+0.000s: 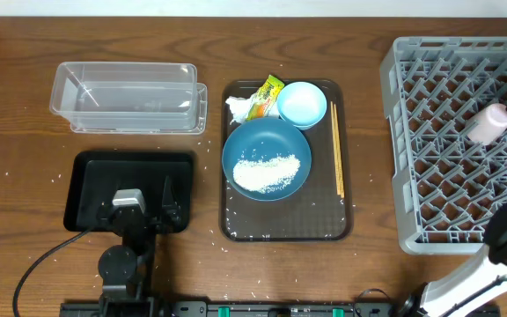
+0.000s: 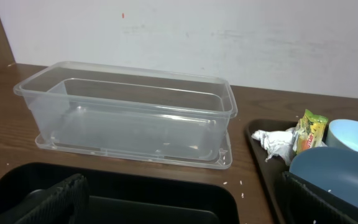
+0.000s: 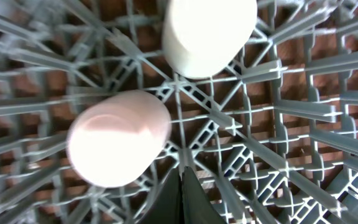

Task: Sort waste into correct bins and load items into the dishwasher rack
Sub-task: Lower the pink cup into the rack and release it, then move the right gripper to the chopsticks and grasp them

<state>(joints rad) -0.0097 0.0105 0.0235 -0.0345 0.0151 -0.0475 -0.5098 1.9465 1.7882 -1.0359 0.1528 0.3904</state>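
Right pincer (image 3: 181,200) — drawn together, empty — hangs over the rack (image 3: 278,124) by the pink cup (image 3: 118,140); left pincer (image 2: 194,200) gapes wide.

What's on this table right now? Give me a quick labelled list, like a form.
Rack: grey, at right, holding pink cup and white cup
Brown tray: centre, carrying dish, bowl, tissue, wrapper, chopsticks
Dish: holds rice
Bins: clear tub, black tray, at left
Left gripper: open, over black tray
Right gripper: shut, over the cups
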